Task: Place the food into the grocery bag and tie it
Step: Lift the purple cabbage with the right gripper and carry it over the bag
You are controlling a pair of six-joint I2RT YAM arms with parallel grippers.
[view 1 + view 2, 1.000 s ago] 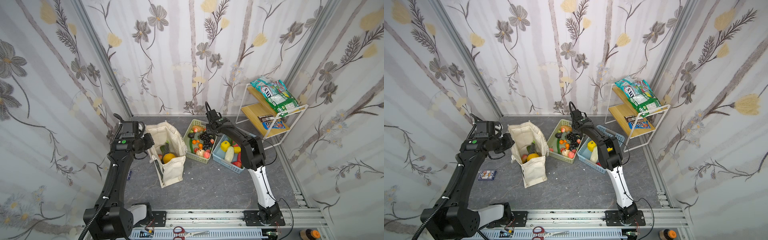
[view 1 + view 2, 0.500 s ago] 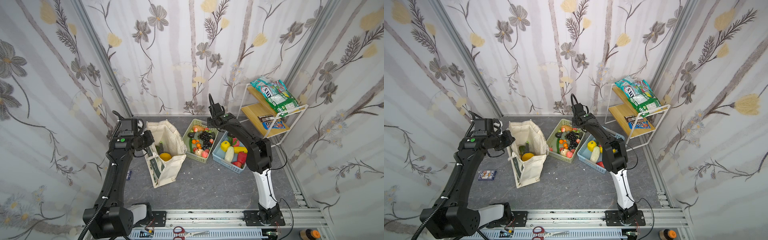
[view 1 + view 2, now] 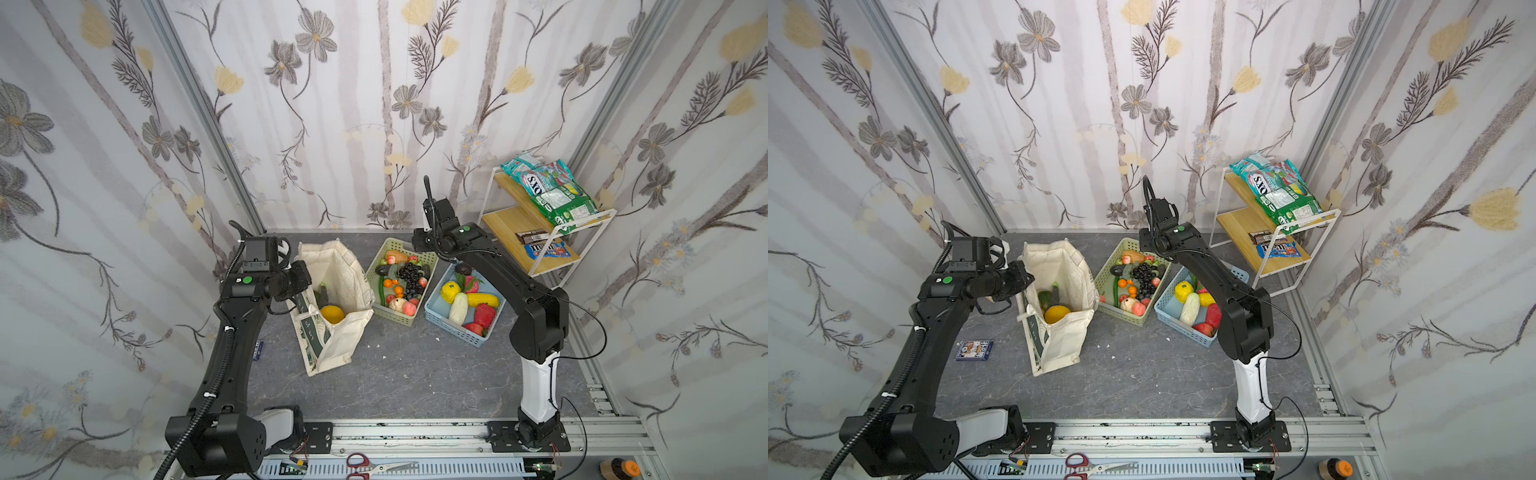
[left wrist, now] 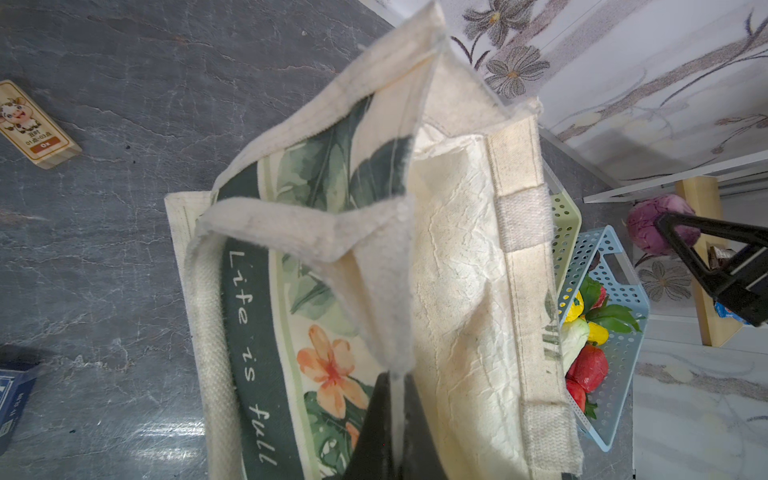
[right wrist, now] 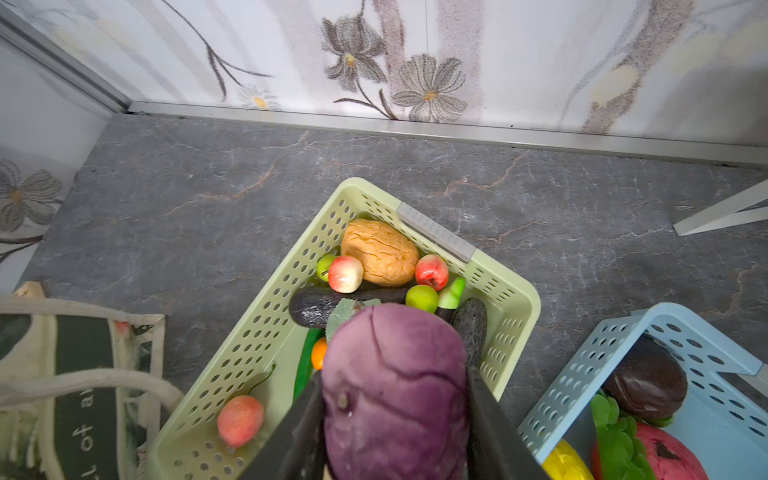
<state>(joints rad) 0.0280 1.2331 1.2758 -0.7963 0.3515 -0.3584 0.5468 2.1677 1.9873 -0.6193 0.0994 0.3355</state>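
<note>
the left gripper [image 4: 392, 386] is pinching the rim of the grocery bag [image 3: 336, 345], standing open on the table [image 3: 415, 374] beside a green basket [image 3: 399, 321] of food [image 3: 409, 274], while the right gripper [image 5: 392, 399] is holding a purple cabbage [image 5: 395, 353] above that basket.

Grocery bag [image 3: 337, 351] at left, middle basket [image 3: 395, 319] beside it, end basket [image 3: 456, 332] further right, rack [image 3: 505, 221] behind that

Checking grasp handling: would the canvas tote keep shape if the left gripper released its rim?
Likely floppy: the grocery bag folds and creases where the left gripper pinches its rim. It may sag yet stay standing, with food in its bottom.
</note>
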